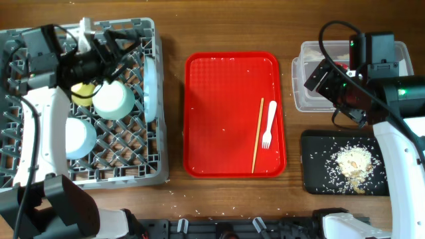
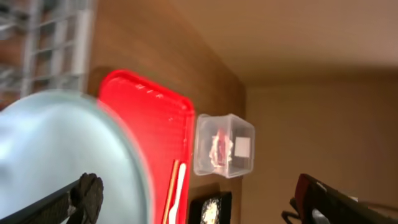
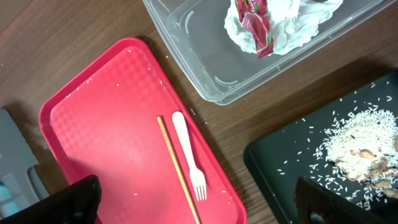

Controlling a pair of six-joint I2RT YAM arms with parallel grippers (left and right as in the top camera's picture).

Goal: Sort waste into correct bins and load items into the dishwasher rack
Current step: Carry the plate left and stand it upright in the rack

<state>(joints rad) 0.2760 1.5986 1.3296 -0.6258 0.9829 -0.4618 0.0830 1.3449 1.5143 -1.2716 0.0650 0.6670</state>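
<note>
Though slender, wooden chopstick (image 1: 257,135) (straight)

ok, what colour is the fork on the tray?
It's a white plastic fork, clearest in right wrist view.

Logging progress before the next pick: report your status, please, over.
Left gripper open over large grey plastic lattice rack; right gripper open, empty. White plastic fork and thin wooden chopstick on red rectangular tray, not loaded. Nothing lies over them.
</note>
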